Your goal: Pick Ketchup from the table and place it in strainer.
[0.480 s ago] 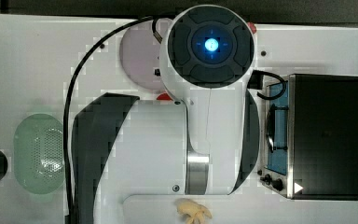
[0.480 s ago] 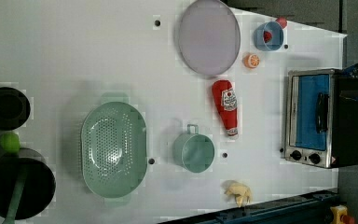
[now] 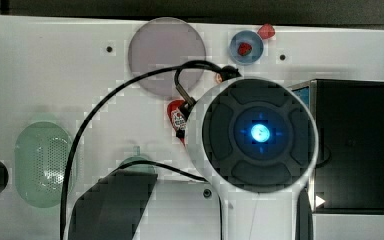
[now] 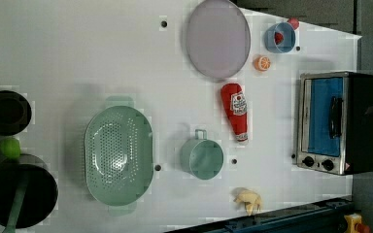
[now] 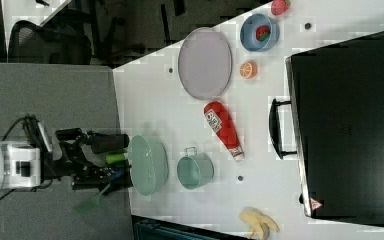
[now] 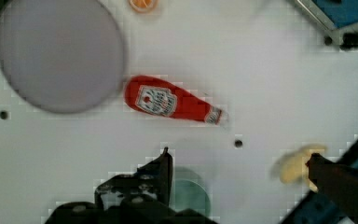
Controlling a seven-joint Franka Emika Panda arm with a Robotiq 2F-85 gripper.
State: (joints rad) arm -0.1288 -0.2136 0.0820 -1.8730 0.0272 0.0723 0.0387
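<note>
My fingers (image 6: pixel 237 165) are spread wide, holding nothing, hanging above the bench (image 4: pixel 77 58). In the wrist view one dark finger (image 6: pixel 161 170) sits over the green cup (image 6: pixel 191 193) and the other (image 6: pixel 340 179) is just beside the peeled banana (image 6: pixel 293 163).

Beyond the fingers in the wrist view, the ketchup (image 6: pixel 172 103) lies flat on its side on the bench, label up, cap end toward the banana side and base end touching or nearly touching the rim of the big greyish plate (image 6: pixel 60 53); cannot tell which. Orange slice (image 6: pixel 142 4) is past that, near the plate.

In the left view, ketchup (image 4: pixel 236 112) lies between the plate (image 4: pixel 217 39) and the cup (image 4: pixel 202 156), with the toaster oven (image 4: pixel 337 124) toward the left view's right. The strainer (image 4: pixel 119 155) sits well apart from the bottle, toward the left view's left, with the cup between them. Nothing visible in the strainer.

In the top view my wrist housing (image 3: pixel 257 135) covers most of the ketchup (image 3: pixel 177 117); only its red base end and part of the label show. Strainer (image 3: pixel 42 162) is toward the top view's left.

Farthest out: blue bowl (image 4: pixel 279 38) with one strawberry (image 4: pixel 279 38) in it, a second strawberry (image 4: pixel 294 23) just outside its rim. Dark bowls (image 4: pixel 5 112) lie off the strainer's far side at the left view's left edge.
</note>
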